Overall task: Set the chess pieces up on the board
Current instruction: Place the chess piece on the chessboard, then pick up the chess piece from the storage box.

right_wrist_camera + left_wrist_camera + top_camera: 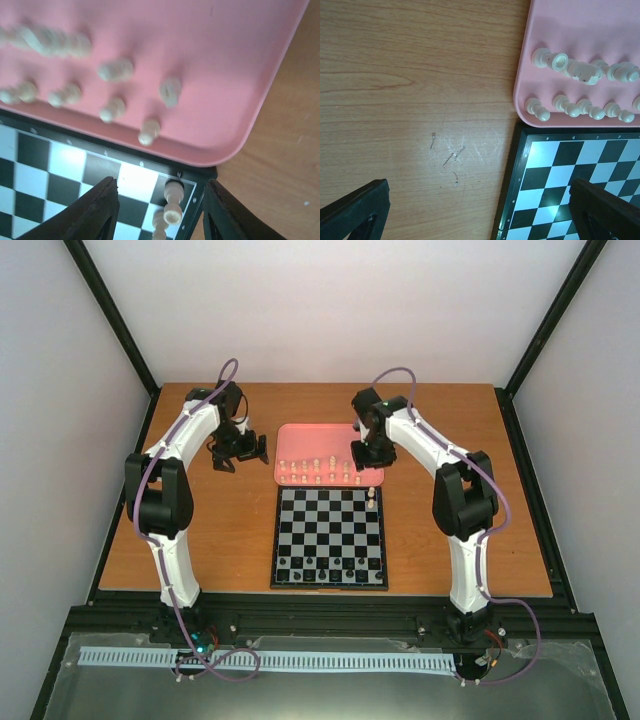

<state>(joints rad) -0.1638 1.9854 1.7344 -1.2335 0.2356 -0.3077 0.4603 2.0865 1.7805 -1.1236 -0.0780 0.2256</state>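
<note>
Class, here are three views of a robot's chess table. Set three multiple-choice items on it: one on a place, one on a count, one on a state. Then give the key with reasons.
1. Where does the pink tray lie relative to the board?
A. Along its far edge
B. Along its left edge
C. On top of its near row

2. How many cream pieces stand on the board?
A. None
B. Two
C. Eight

3. What state is the right hand in?
A. Open and empty
B. Shut on a piece
C. Shut on the tray's rim

Key:
1 A: in the top view the tray sits just beyond the board's far edge.
2 B: two cream pieces stand at the board's far right corner, and the rest are on the tray.
3 A: the right wrist view shows its fingers part open with nothing between them but the board and its two cream pieces below.
</note>
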